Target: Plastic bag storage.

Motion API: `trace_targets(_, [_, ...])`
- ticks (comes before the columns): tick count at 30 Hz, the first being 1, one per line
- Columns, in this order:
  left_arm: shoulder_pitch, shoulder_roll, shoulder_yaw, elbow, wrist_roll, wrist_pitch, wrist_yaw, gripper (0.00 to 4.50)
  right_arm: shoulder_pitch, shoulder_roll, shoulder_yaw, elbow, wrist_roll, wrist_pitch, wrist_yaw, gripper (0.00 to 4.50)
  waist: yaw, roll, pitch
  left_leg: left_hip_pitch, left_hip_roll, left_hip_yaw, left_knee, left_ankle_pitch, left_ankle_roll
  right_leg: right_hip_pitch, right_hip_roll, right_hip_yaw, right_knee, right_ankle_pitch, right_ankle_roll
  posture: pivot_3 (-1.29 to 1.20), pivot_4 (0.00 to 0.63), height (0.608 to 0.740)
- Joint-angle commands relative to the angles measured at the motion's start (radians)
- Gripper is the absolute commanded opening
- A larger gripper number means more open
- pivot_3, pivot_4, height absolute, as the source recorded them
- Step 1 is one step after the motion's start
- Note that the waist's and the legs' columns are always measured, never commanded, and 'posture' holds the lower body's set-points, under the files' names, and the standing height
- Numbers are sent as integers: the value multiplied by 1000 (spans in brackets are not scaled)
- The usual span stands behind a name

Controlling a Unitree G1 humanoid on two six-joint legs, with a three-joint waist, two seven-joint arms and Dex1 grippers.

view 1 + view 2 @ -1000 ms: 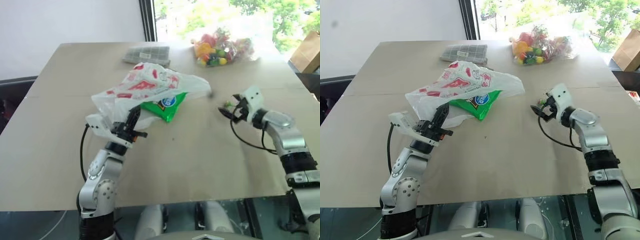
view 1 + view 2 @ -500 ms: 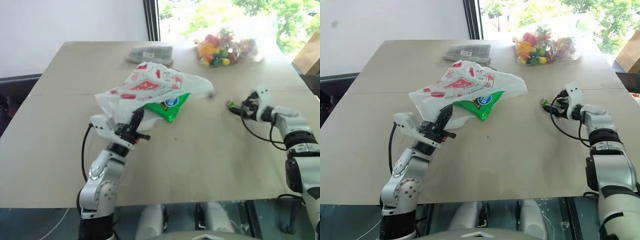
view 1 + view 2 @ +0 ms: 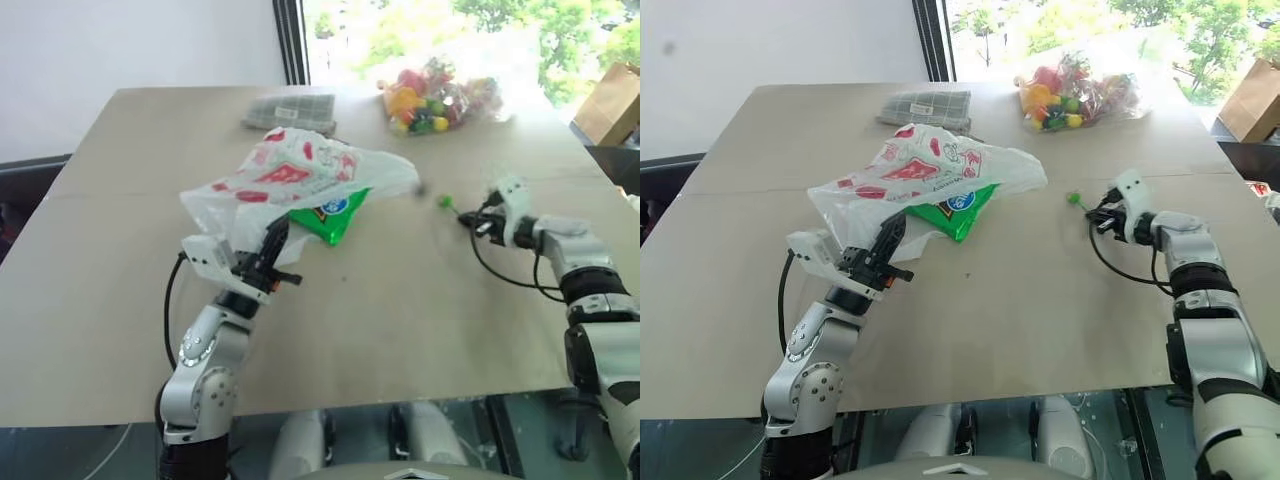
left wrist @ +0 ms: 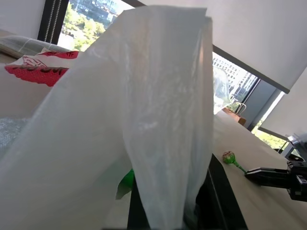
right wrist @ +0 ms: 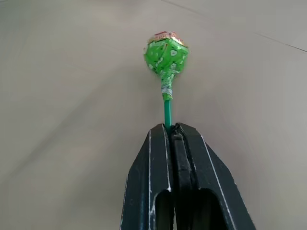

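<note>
At centre left, the left gripper (image 3: 272, 243) pinches the plastic bag (image 3: 290, 180); at right, the right gripper (image 5: 171, 128) clamps a green lollipop (image 5: 166, 55) by its stick.

So the plastic bag (image 3: 290, 175) sits a bit left of the middle of the tabletop (image 3: 400, 330), with the snack packet (image 3: 330, 212) poking out from under its near right edge. The left gripper (image 3: 272, 243) is at the bag's near edge, jaws pinched on a fold of it. Behind the bag, toward the far edge, lies a folded grey checked cloth. To the right of that, at the far edge, there's a bag of small items (image 3: 435, 95). The right gripper (image 3: 1102, 214) is over on the right side, well apart from the bag, jaws clamped on the stick of a lollipop (image 5: 166, 55) whose head points toward the middle. A cardboard box (image 3: 612, 100) stands off the table, far right.
</note>
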Motion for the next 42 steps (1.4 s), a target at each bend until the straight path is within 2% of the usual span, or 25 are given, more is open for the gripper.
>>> trace_targets(1, [-9, 5, -6, -43, 0, -3, 5, 0, 17, 32, 60, -304, 89, 147, 126, 57, 3, 2, 1, -1, 0, 0, 0, 0, 0, 0, 0, 0, 0, 0, 0, 0, 150, 740])
trace_targets(4, [-15, 2, -11, -41, 3, -4, 8, 0, 35, 73, 128, -469, 110, 244, 147, 57, 20, 2, 1, -4, -1, -2, 0, 0, 0, -2, -1, -1, 0, 0, 0, 0, 150, 740])
trace_targets(7, [-15, 0, -15, -40, 8, -8, 7, 0, 6, 148, 181, -519, 110, 298, 112, 57, 25, 2, 1, -5, -3, -4, 1, 0, 0, -2, -3, -3, -1, 0, 0, 0, 150, 740])
trace_targets(10, [-13, -1, -18, -43, 10, -10, 9, 0, -73, 251, 203, -431, 63, 318, 0, 57, 19, 2, 1, -5, -3, -4, 1, 0, 0, -2, -3, -4, -1, 0, 0, 0, 150, 740])
trace_targets(13, [0, -6, -27, -51, 16, -17, 12, 0, -189, 394, 157, -269, 19, 231, -216, 57, 15, 2, 1, -5, -3, -4, 1, 0, 0, -2, -2, -4, 0, 0, 0, 0, 150, 740])
trace_targets(14, [6, -7, -31, -56, 20, -18, 15, 0, -239, 449, 104, -218, 36, 167, -303, 324, 12, 2, 1, -5, -3, -4, 1, 0, 0, -3, -2, -4, 0, 0, 0, 0, 150, 740])
trace_targets(16, [15, -10, -37, -66, 26, -21, 20, 0, -304, 515, 25, -174, 83, 65, -361, 870, 12, 1, 2, -6, -3, -2, 1, 0, 0, -5, -2, -3, 0, 0, 0, 0, 150, 740])
trace_targets(17, [18, -12, -38, -69, 29, -21, 24, 0, -317, 531, 0, -169, 99, 54, -375, 1449, 13, 1, 2, -6, -3, -3, 1, 0, 0, -5, -1, -4, 0, 0, 0, 0, 150, 740])
trace_targets(19, [22, -17, -37, -83, 32, -22, 38, 0, -269, 491, 35, -205, 61, 40, -338, 2334, 22, 0, 1, -7, -3, -3, 0, 0, 0, -5, -2, -4, -1, 0, 0, 0, 150, 740])
trace_targets(20, [25, -20, -37, -89, 35, -22, 44, 0, -228, 456, 65, -239, 49, 38, -289, 2499, 24, -2, 0, -8, -4, -5, 0, 0, 0, -3, -3, -7, -3, 0, 0, 0, 150, 740])
trace_targets(25, [43, -21, -35, -103, 40, -20, 53, 0, -46, 259, 127, -431, 70, 86, -80, 2499, 36, -3, 0, -8, -5, -6, 1, -1, 2, 0, -5, -9, -5, 0, 0, 0, 150, 740])
trace_targets(29, [43, -16, -31, -99, 39, -18, 53, 0, 24, 112, 111, -460, 52, 41, -9, 2499, 17, 0, 2, -7, -3, -5, 0, 0, 1, -3, -3, -7, -2, 0, 0, 0, 150, 740])
trace_targets(34, [27, -10, -33, -88, 38, -10, 50, 0, 17, -4, 76, -347, -1, -28, -54, 2499, 15, 0, 2, -5, -3, -4, 0, 0, 0, -2, -2, -5, -1, 0, 0, 0, 150, 740])
trace_targets(38, [21, -6, -34, -85, 35, -6, 49, 0, -34, -4, 55, -230, -34, -56, -141, 2499, 14, -1, 2, -5, -3, -3, 0, 0, 1, -2, -2, -3, -1, 0, 0, 0, 150, 740])
trace_targets(42, [15, -5, -31, -87, 32, -1, 53, 0, -110, 17, 45, -55, -86, -162, -272, 2499, 15, 0, 2, -4, -3, -3, 0, 0, 0, -3, -2, -3, -1, 0, 0, 0, 150, 740])
